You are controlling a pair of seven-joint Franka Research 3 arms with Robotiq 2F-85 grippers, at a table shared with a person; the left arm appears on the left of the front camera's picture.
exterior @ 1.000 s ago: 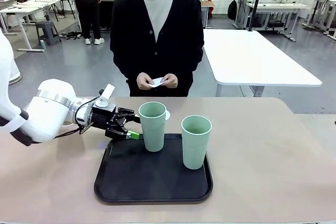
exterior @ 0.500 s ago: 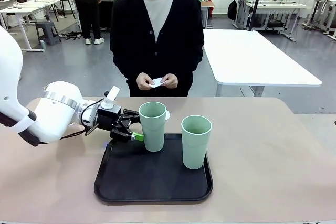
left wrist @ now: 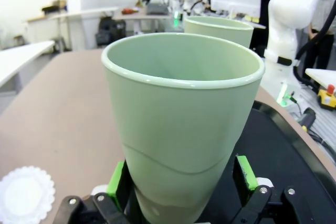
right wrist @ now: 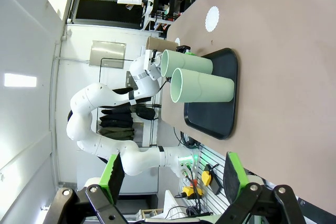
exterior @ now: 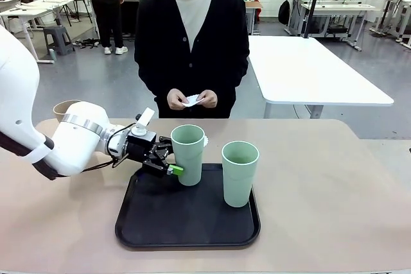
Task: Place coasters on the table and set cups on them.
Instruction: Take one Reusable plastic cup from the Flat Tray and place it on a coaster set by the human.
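1. Mint-green cup (exterior: 187, 154) stands at the far-left of the black tray (exterior: 186, 226). The left gripper (exterior: 171, 156) straddles its lower half with jaws apart, its far finger hidden behind the cup.
2. Whether the green pads (left wrist: 244, 171) touch the wall, I cannot tell.
3. The second mint cup (exterior: 239, 172) stands free on the tray.
4. A coaster (left wrist: 23, 195) lies on the worktop (exterior: 334, 184) beside the tray, cut off in the wrist view.
5. The tan cup (exterior: 64, 108) peeks from behind the left arm.
6. The person's hands (exterior: 192, 99) hold something white, too small to make out.
7. The right gripper (right wrist: 173, 182) hangs spread wide and empty.
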